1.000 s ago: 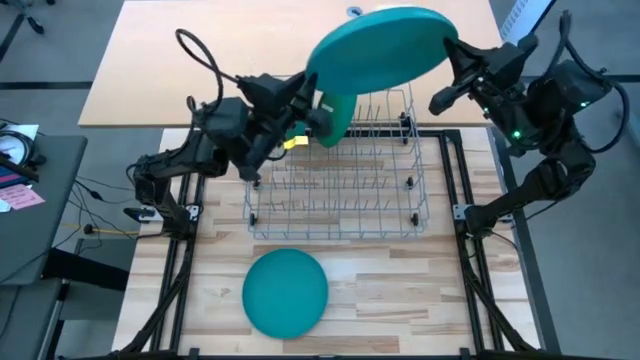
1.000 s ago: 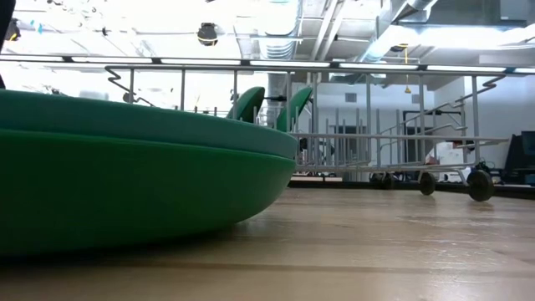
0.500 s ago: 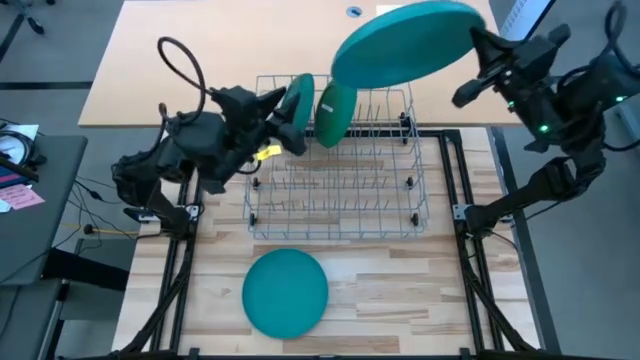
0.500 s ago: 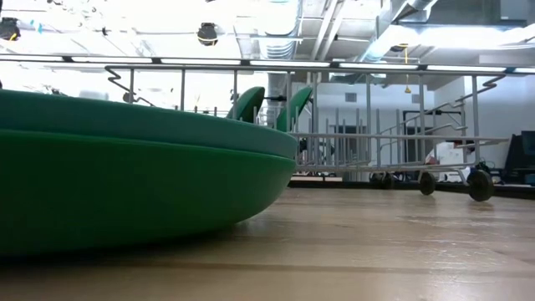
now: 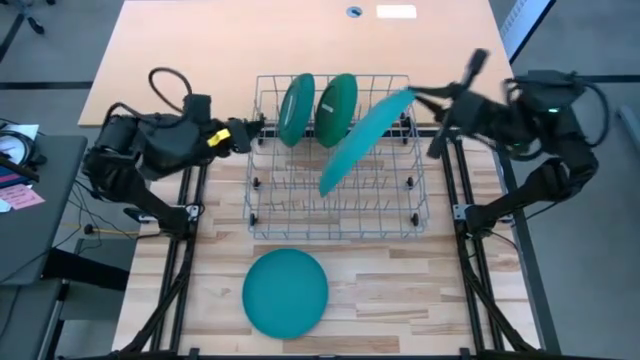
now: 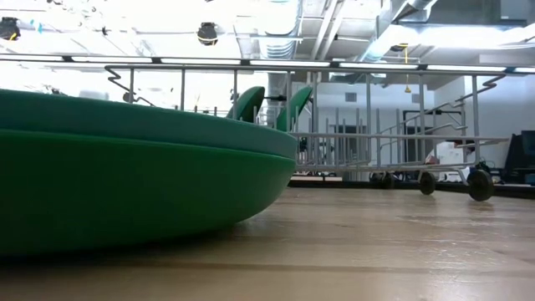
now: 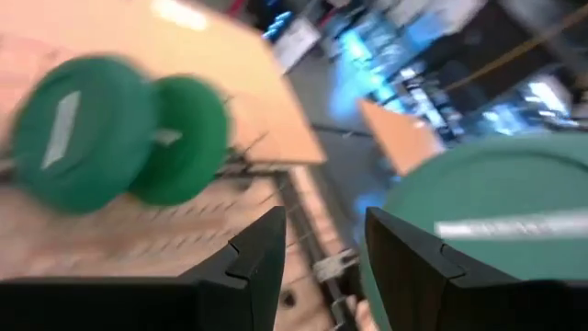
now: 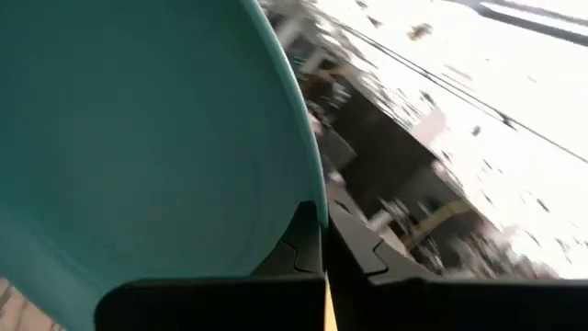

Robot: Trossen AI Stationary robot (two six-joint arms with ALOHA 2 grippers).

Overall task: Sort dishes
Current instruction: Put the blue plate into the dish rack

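two arms: right gripper (image 5: 418, 95) clamps a tilted teal plate (image 5: 365, 141) over the rack (image 5: 333, 200); left gripper (image 5: 250, 131) gapes empty beside two racked green plates (image 5: 297, 108); one teal plate on the table (image 5: 286, 291).

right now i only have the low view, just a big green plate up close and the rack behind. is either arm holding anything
Observer: Yes. The right gripper is shut on the rim of a teal plate, tilted over the rack.
Operator: and the left one
Observer: The left gripper is open and empty, beside the rack's left edge.
Operator: how many plates are racked
Observer: Two dark green plates stand on edge in the back row. Another teal plate lies flat in front of the rack.
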